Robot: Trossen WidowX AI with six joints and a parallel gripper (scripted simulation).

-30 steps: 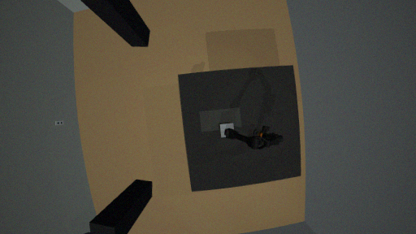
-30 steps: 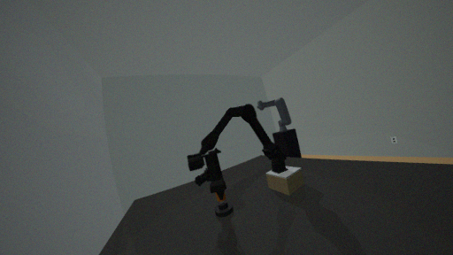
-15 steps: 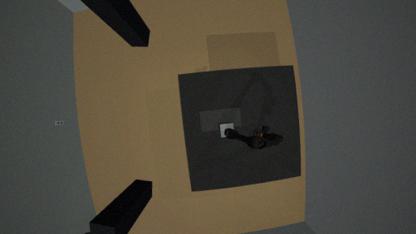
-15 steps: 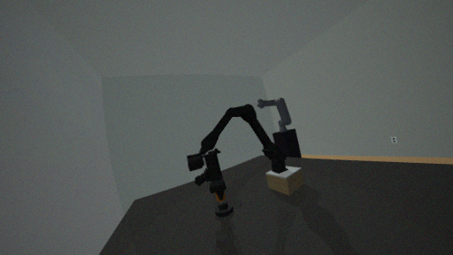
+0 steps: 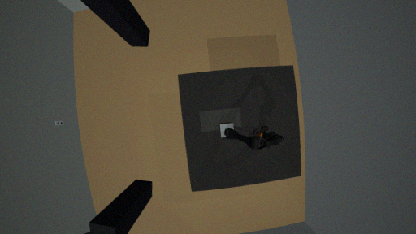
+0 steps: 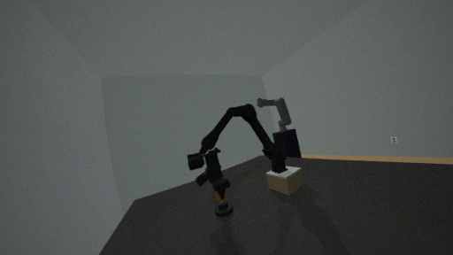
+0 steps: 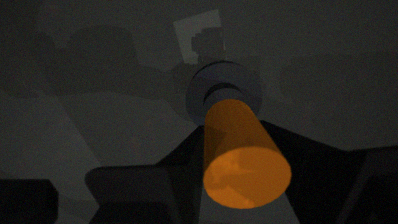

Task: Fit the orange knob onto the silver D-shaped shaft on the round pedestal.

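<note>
The orange knob (image 5: 261, 134) (image 6: 218, 197) (image 7: 247, 178) is a plain cylinder. My gripper (image 6: 221, 193) (image 7: 230, 128) is shut on it, with one dark finger on each side in the wrist view. The dark round pedestal (image 6: 224, 212) (image 7: 197, 95) stands on the dark table just below the knob. In the exterior view a small paler piece, apparently the shaft (image 6: 222, 202), shows between the knob's lower end and the pedestal. The knob's hole, its flat side and the shaft's flat side are hidden. Whether knob and shaft touch cannot be told.
The arm's base stands on a box with a white top (image 5: 223, 131) (image 6: 294, 170). The dark table top (image 5: 211, 171) (image 6: 155, 217) lies under everything. Shadows of the arm fall across it. Two black beams (image 5: 122, 22) (image 5: 126, 205) show at the left in the top view.
</note>
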